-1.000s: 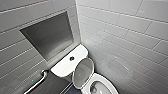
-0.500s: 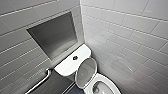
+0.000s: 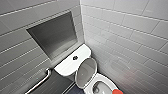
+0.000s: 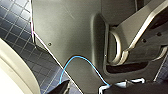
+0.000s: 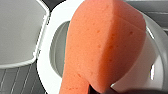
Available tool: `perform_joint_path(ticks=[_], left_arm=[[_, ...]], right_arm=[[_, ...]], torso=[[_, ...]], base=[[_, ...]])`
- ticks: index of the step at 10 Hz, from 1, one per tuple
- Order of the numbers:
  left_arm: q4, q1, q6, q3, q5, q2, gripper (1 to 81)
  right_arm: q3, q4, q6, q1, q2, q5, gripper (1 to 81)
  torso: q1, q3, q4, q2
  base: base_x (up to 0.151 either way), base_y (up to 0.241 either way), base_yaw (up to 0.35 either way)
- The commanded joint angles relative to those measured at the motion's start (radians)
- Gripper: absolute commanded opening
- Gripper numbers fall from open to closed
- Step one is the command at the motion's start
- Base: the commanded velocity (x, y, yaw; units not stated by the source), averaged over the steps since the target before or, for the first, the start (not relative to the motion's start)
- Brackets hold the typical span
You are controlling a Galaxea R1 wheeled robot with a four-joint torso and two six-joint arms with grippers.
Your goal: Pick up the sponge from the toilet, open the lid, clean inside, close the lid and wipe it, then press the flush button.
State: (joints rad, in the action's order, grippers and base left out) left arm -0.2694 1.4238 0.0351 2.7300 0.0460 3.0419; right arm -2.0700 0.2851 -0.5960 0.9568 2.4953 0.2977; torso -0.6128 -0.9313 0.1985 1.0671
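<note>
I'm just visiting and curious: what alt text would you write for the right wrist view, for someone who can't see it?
An orange sponge looms close to the camera, in front of the white rim and open bowl of a toilet. Beside the bowl, the lid is raised, showing its grey underside.

Dark floor of small square tiles with pale grout lines, glossy white toilet standing on it in the corner of grey-tiled walls, cistern against the wall, lid raised, bowl open
</note>
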Motion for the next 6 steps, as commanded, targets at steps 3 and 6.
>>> perform_joint_path(ticks=[3, 6], left_arm=[[0.001, 0.011, 0.003, 0.002, -0.075, 0.002, 81.1], [0.001, 0.01, 0.003, 0.002, -0.075, 0.006, 81.1]], right_arm=[[0.051, 0.039, -0.008, -0.222, -0.037, -0.144, 1.0], [0.117, 0.039, -0.008, -0.348, -0.036, -0.215, 1.0]], torso=[[0.0, -0.054, 0.0, 0.0], [0.0, -0.075, 0.0, -0.001]], base=[[0.0, 0.0, 0.0], [0.0, 0.0, 0.0]])
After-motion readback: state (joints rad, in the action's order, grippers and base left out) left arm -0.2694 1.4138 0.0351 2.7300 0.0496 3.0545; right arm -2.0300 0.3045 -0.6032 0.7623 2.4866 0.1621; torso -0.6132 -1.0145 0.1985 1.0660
